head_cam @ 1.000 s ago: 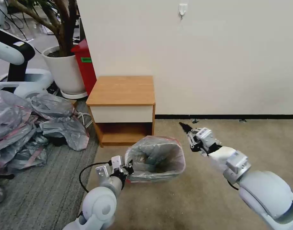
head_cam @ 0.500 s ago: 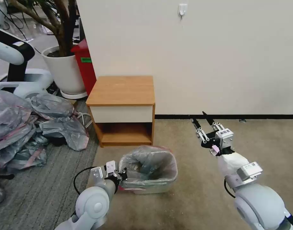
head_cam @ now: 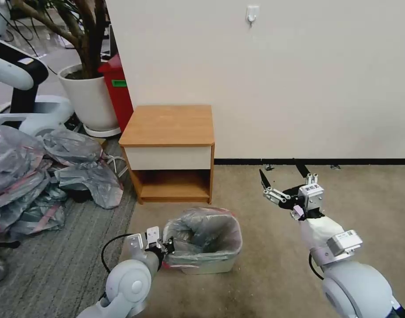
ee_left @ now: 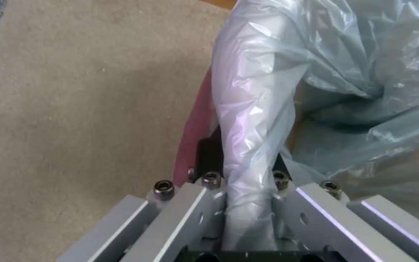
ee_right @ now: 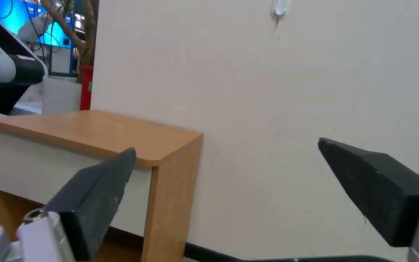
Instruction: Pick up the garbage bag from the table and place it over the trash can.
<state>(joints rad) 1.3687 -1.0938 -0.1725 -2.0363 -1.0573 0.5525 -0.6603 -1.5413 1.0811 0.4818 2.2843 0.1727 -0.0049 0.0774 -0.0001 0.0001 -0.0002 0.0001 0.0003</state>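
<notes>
I have the garbage bag (head_cam: 202, 232) draped over the trash can (head_cam: 211, 265), which stands on the floor in front of the desk (head_cam: 169, 126). The left gripper (head_cam: 167, 247) is at the can's left rim, its jaws closed on a bunched fold of the bag's edge, with the pink band just beside them in the left wrist view. The right gripper (head_cam: 284, 187) hangs in the air to the right of the can and well apart from it, jaws wide open and empty.

I judge the bag very light, limp and slippery, and easily torn if pulled hard. Take hold at the pink rim, where the film is doubled. Do not pinch the loose grey belly.
</notes>
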